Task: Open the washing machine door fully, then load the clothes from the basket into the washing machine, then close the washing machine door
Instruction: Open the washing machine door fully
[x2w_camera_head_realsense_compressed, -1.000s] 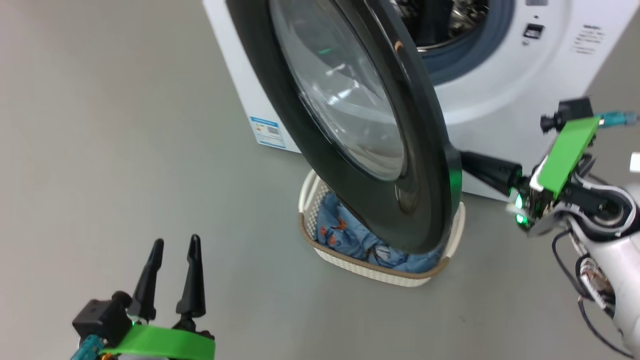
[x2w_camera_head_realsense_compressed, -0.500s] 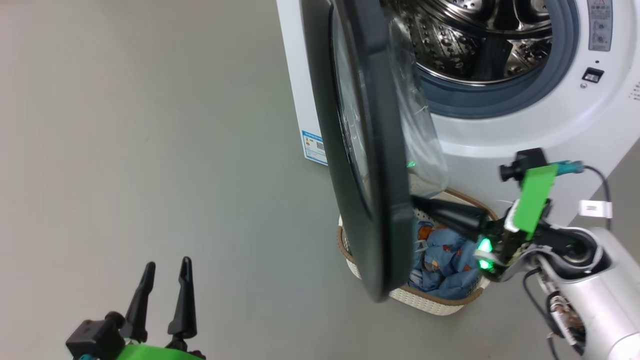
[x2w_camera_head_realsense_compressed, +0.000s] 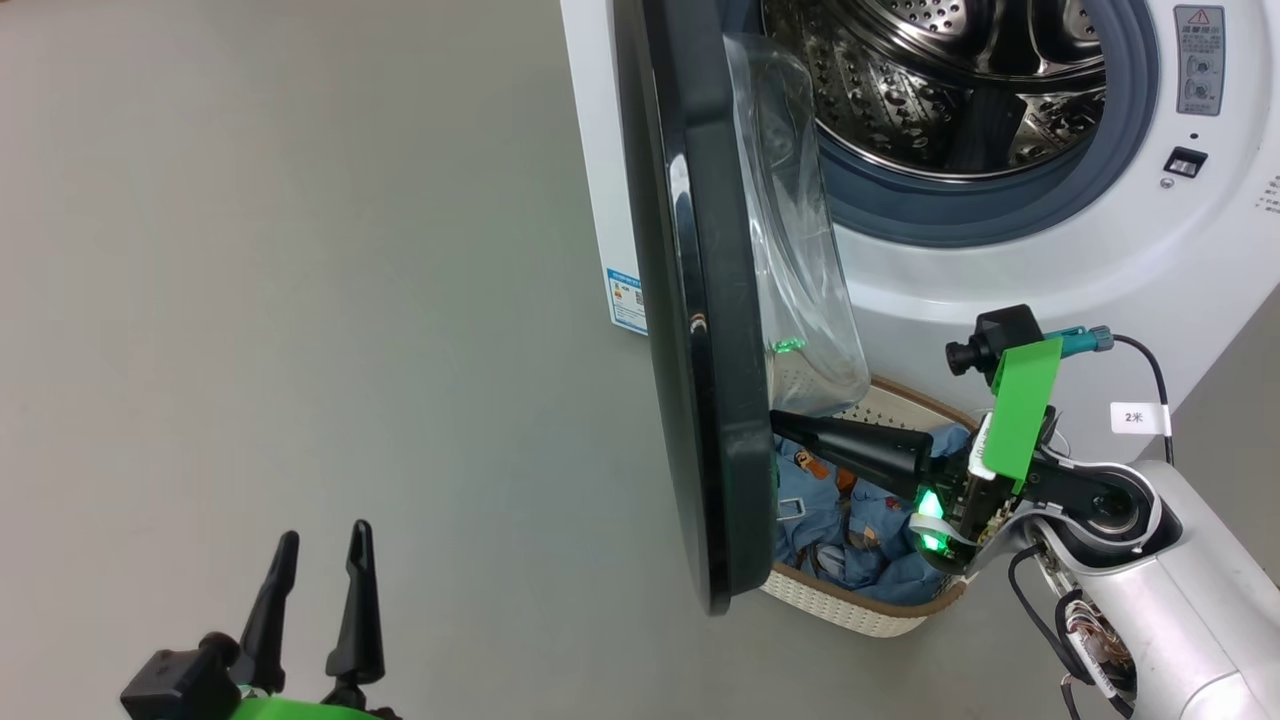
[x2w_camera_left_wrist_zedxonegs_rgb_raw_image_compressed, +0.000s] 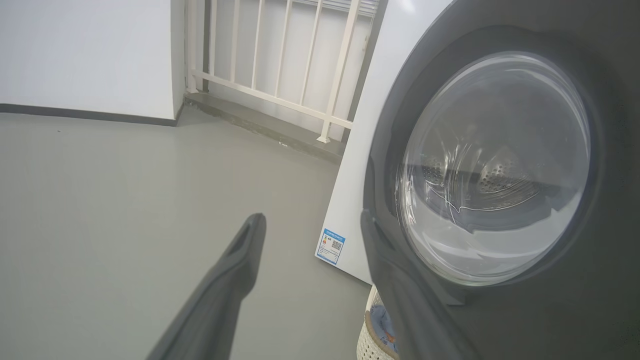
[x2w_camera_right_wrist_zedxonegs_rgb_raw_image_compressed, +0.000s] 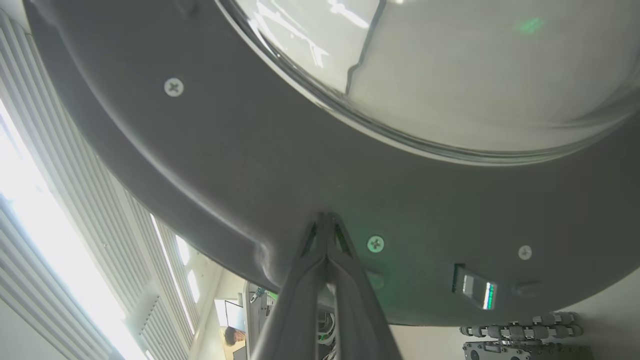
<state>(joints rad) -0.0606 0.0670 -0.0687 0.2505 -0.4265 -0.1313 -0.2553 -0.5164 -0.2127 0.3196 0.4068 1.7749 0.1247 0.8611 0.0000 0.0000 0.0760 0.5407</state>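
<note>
The washing machine door (x2w_camera_head_realsense_compressed: 700, 330) stands swung out roughly square to the front of the washing machine (x2w_camera_head_realsense_compressed: 1010, 270), its black rim edge-on in my head view and hanging over the left side of the basket (x2w_camera_head_realsense_compressed: 870, 615) on the floor (x2w_camera_head_realsense_compressed: 250, 300). My right tool (x2w_camera_head_realsense_compressed: 778, 420), fingers closed together on nothing, appears to press its tips against the inner face of the door's lower rim, just under the glass bowl (x2w_camera_head_realsense_compressed: 800, 250). My left tool (x2w_camera_head_realsense_compressed: 325, 532) hovers over bare floor well apart from the door, fingers apart and empty. I judge the opening step to be as good as done: the next move calls for my right tool to back off the door and open its fingers, leaving the door about where it is, before any reach for the clothes (x2w_camera_head_realsense_compressed: 850, 520). Count: one door, one machine, one basket, one heap of blue clothes whose pieces I cannot number, two tools.
</note>
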